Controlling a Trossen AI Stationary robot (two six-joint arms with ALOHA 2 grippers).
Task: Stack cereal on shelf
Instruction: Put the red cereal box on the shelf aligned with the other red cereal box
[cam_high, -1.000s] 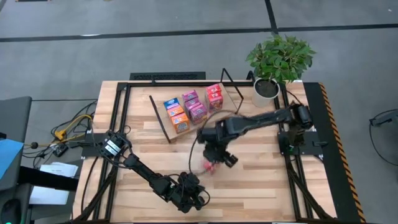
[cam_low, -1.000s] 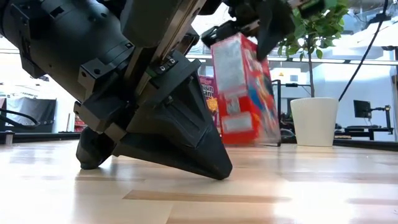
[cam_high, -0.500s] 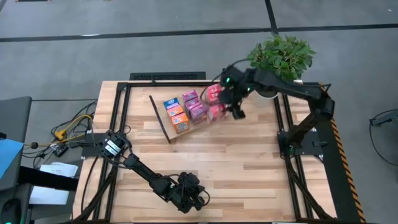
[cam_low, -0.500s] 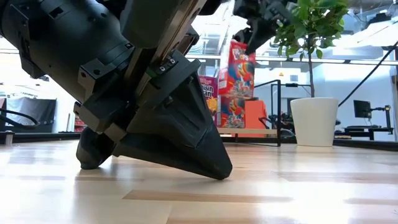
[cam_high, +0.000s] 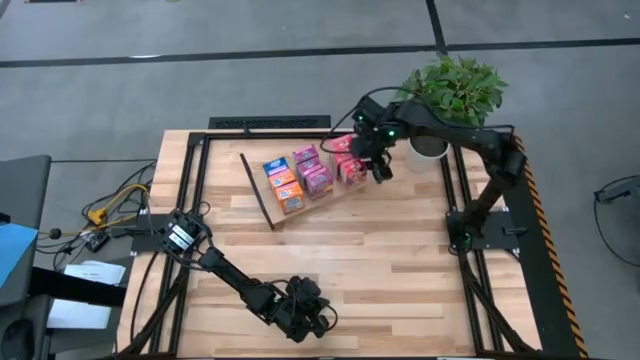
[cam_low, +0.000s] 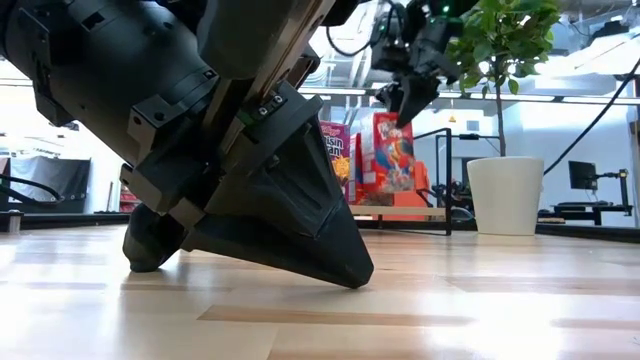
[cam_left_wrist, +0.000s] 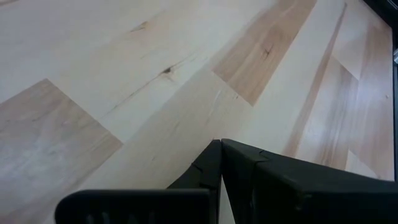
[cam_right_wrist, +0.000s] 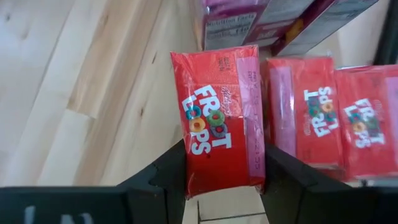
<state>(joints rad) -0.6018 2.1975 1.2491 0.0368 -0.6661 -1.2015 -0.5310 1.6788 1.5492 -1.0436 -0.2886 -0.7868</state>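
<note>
A: Currently, what does the right gripper (cam_right_wrist: 224, 177) hold?

B: A red cereal box (cam_right_wrist: 219, 118), clamped between its fingers, standing upright on the shelf (cam_high: 262, 192) just beside the other boxes (cam_high: 300, 175).

A: The left gripper (cam_high: 305, 312)?

B: Shut, resting on the table, well apart.

Even bright light; tabletop (cam_low: 400, 310) glare low view; near arm sharp.

Between the right pincer's (cam_right_wrist: 224, 186) matt black plastic fingers (cam_right_wrist: 163, 173), the Froot Loops box (cam_right_wrist: 221, 121) is glossy red printed cardboard. Beneath it lies the table (cam_right_wrist: 74, 81) of smooth, pale, satin-finished wooden planks.
</note>
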